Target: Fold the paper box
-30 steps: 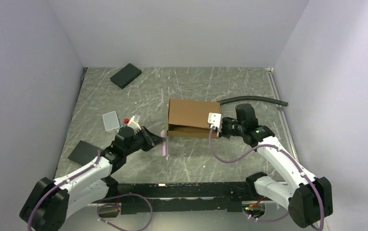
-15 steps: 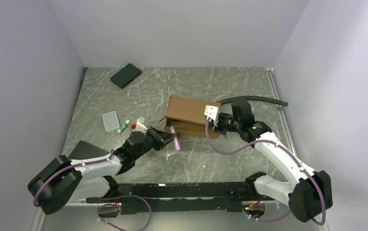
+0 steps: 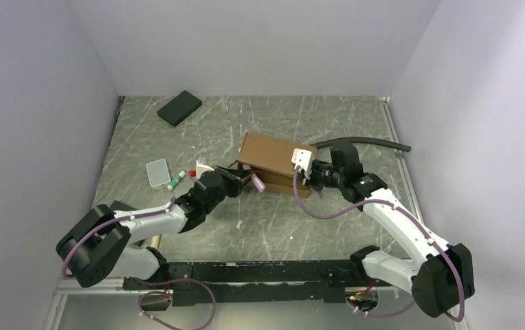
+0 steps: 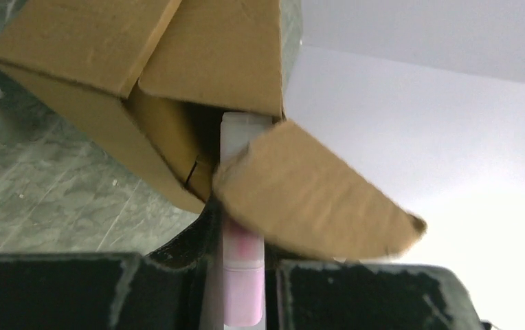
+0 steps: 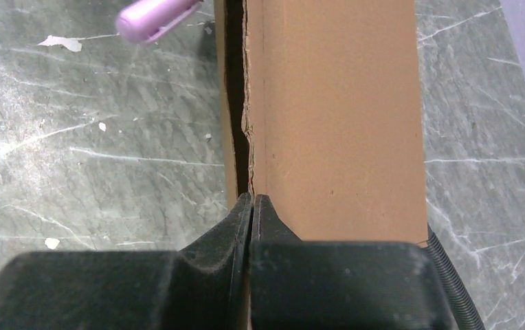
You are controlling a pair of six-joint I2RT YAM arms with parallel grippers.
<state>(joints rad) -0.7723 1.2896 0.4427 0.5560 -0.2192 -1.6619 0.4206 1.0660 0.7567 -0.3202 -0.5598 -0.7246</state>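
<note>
— Where is the paper box (image 3: 272, 159) lying?
— It is sitting near the middle of the table (image 3: 280, 227) with its top closed. Its long front side is standing open, and the flaps there are hanging loose.
— Is anything going into it?
— A pink tube (image 4: 241, 282) is poking into that open side. Its pale tip is sitting between the flaps and the rest is sticking out. The inside is showing dark, so I cannot tell what else is in there.
— What is holding the tube?
— The left gripper (image 3: 246, 181) is clamping it between its fingers.
— And the right gripper (image 5: 251, 206)?
— Its jaws are pressing together at the seam on the box's right end. They are pinching the cardboard.
— Any other container?
— A small clear case (image 3: 157, 172) is lying flat, well to the left of the box. Its contents are too small to make out.
</note>
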